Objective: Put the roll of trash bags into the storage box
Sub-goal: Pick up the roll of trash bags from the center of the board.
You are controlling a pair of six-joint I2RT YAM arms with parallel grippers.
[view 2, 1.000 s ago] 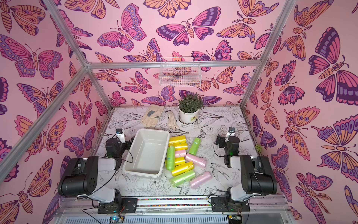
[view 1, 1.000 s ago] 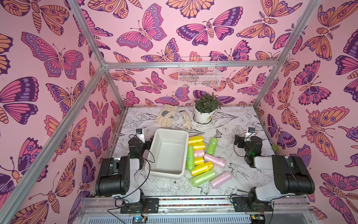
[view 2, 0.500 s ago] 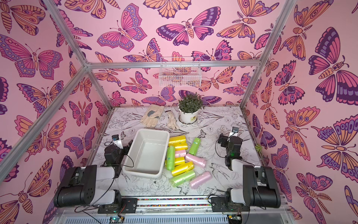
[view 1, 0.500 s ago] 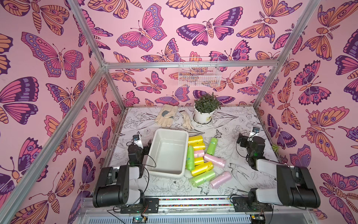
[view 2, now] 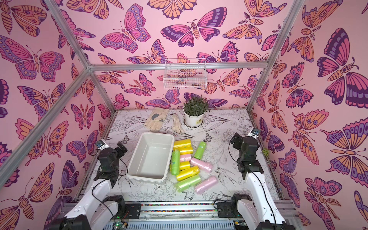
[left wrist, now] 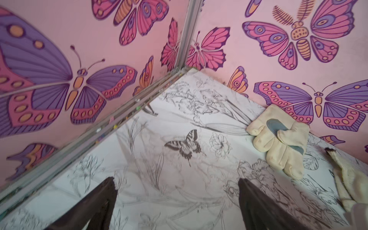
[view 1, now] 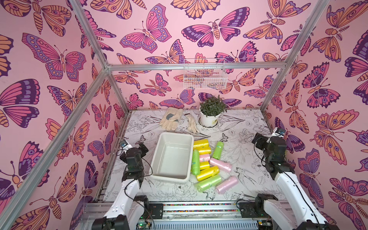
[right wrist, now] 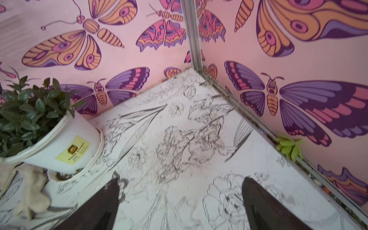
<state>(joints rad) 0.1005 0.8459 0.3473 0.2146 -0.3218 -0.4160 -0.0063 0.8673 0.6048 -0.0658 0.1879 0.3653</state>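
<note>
Raising left gripper [left wrist: 176, 180] and right gripper [right wrist: 181, 179] from folded rest, flanking storage box [view 1: 172, 159]; holding both jaws spread, empty; starting approach, leaving trash-bag rolls [view 1: 207, 173] beside box untouched.

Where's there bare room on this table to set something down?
Bare: the patch between the rolls and the right arm, the back left corner beside the gloves, the strip in front of the storage box. Crowded: rolls along the box's right side; gloves and plant pot at the back.
</note>
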